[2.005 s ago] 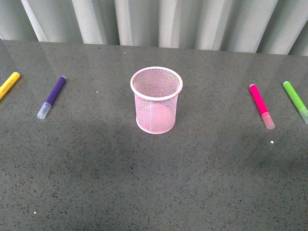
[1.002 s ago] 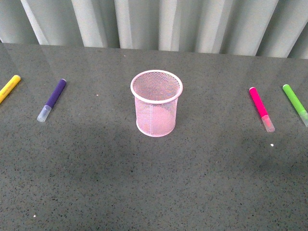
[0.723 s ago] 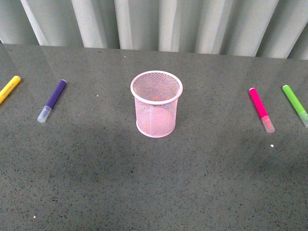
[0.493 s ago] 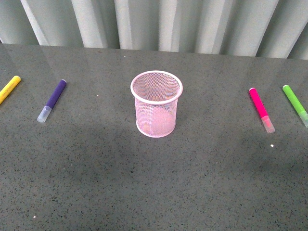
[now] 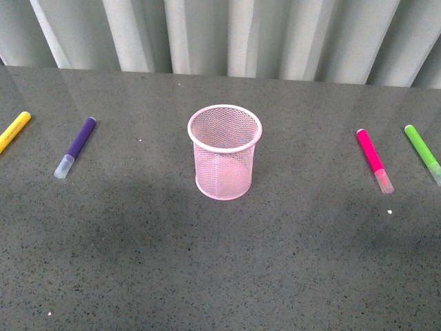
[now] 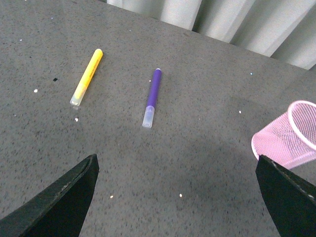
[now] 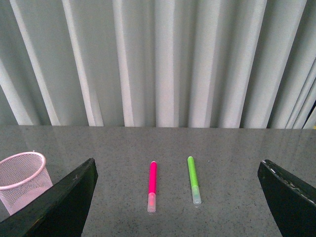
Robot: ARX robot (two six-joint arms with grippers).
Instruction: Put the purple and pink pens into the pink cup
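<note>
Drifting slightly lower in the front view than two seconds back, spacing unchanged: pink cup (image 5: pixel 224 152) standing upright mid-table, purple pen (image 5: pixel 76 146) lying well left of it, pink pen (image 5: pixel 374 160) well right. Probably still approaching, nothing grasped yet. Next, lowering over a pen barrel. Showing only at the wrists: left gripper (image 6: pixel 176 163) and right gripper (image 7: pixel 177 165), both gaping wide, empty.

We see the pink cup (image 5: pixel 224 153) standing mid-table (image 5: pixel 220 276), the upright obstacle. Bare surface separates it from the purple pen (image 5: pixel 75 147) and yellow marker (image 5: pixel 14 131) toward the left edge, and from the pink pen (image 5: pixel 374 160) and lime-green marker (image 5: pixel 422 153) toward the right edge.
</note>
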